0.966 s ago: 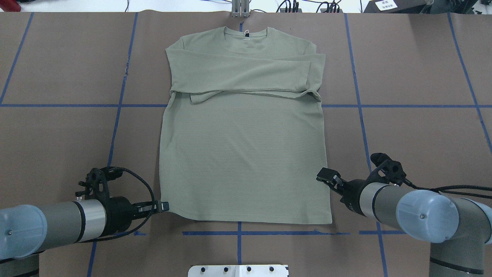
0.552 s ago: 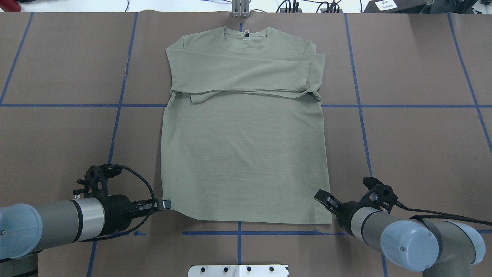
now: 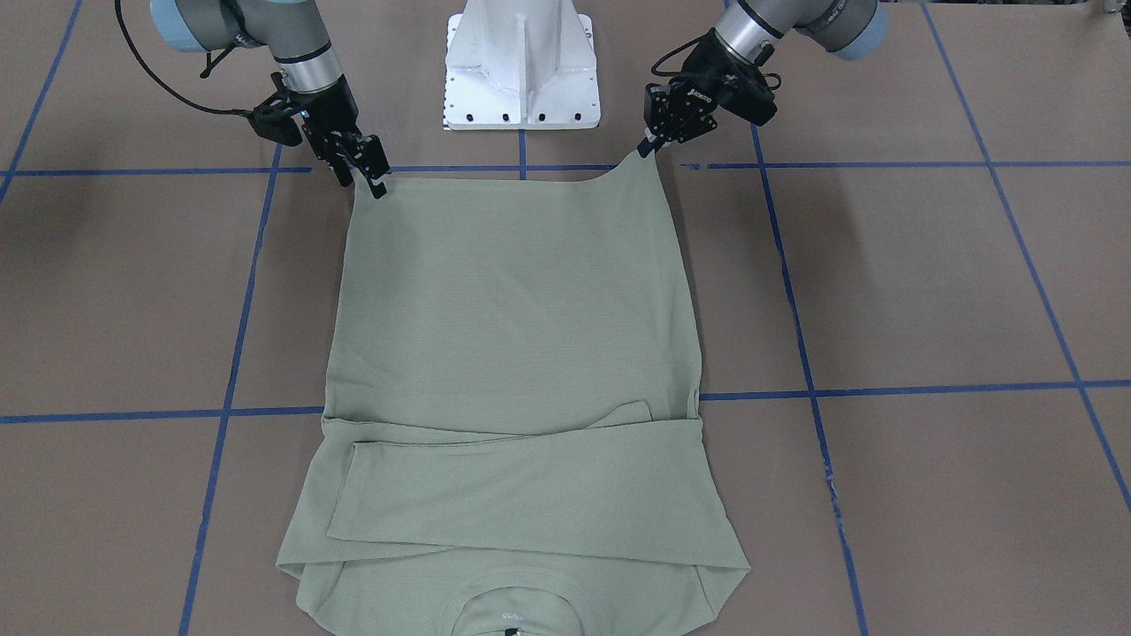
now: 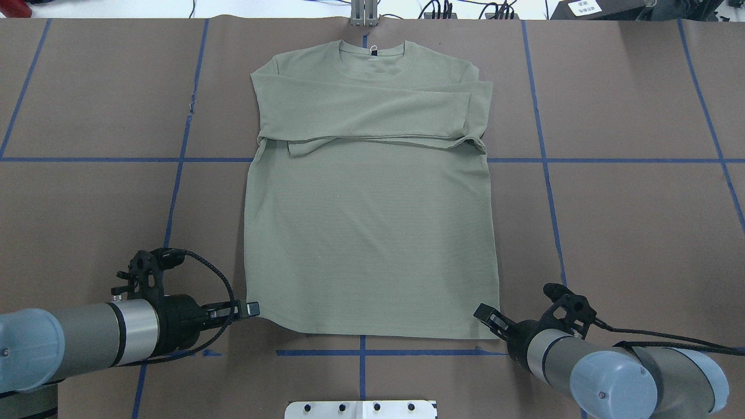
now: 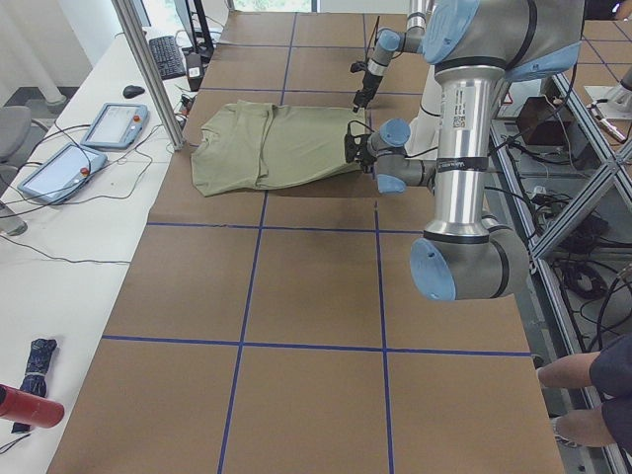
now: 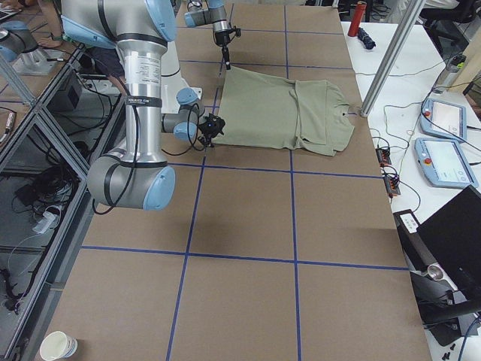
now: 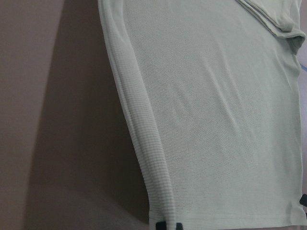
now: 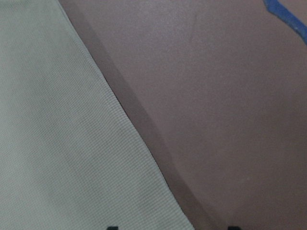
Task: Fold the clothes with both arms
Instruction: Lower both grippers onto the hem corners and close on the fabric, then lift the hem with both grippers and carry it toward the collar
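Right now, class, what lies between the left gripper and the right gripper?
The shirt's bottom hem spans from the left gripper to the right gripper, as the overhead view shows.

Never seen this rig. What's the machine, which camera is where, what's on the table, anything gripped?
Two robot arms, each ending in a black two-finger gripper. The overhead view looks over the robot's shoulders: left arm on its left, right arm on its right. The front-facing view looks back at the robot, so sides swap. Two side views look along the table from each end; two wrist views look down from each wrist. On the brown, blue-taped table lies one sage-green shirt, flat, sleeves folded across the chest, collar away from the robot. The left gripper looks shut on one hem corner, which peaks up slightly. The right gripper sits at the other corner, jaws apart, not yet gripping.
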Controlling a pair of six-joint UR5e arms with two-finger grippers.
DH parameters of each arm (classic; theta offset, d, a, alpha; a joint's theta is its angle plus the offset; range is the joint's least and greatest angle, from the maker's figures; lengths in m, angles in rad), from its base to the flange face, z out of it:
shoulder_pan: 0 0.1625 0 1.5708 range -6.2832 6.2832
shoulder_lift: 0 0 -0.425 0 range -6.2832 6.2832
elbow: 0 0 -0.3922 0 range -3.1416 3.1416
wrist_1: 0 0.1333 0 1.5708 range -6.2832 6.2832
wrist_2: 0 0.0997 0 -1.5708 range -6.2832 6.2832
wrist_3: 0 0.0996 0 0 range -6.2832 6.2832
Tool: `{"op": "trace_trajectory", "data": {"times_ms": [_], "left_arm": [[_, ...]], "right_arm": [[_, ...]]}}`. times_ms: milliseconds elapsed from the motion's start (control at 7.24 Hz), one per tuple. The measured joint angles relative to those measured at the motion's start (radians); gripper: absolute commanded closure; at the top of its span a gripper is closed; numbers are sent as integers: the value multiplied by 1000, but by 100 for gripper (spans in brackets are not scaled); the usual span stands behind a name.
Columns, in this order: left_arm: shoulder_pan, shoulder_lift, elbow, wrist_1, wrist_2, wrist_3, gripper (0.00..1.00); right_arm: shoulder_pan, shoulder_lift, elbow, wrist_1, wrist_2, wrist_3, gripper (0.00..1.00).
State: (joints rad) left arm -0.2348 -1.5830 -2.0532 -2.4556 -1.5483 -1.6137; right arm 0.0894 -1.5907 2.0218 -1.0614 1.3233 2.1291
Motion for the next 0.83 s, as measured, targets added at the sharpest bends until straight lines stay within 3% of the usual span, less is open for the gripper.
{"op": "trace_trajectory", "data": {"times_ms": [138,276,828], "left_arm": [[0,0,1,1,0,0,100],[0,1,3,1,0,0,100],[1,1,8,1,0,0,100]], "right_arm": [[-6,0,2,-1,-2,0,83],[-10,1,10,-1,-3,0,100],[-15,-19,36,-6,-4,0,100]]}}
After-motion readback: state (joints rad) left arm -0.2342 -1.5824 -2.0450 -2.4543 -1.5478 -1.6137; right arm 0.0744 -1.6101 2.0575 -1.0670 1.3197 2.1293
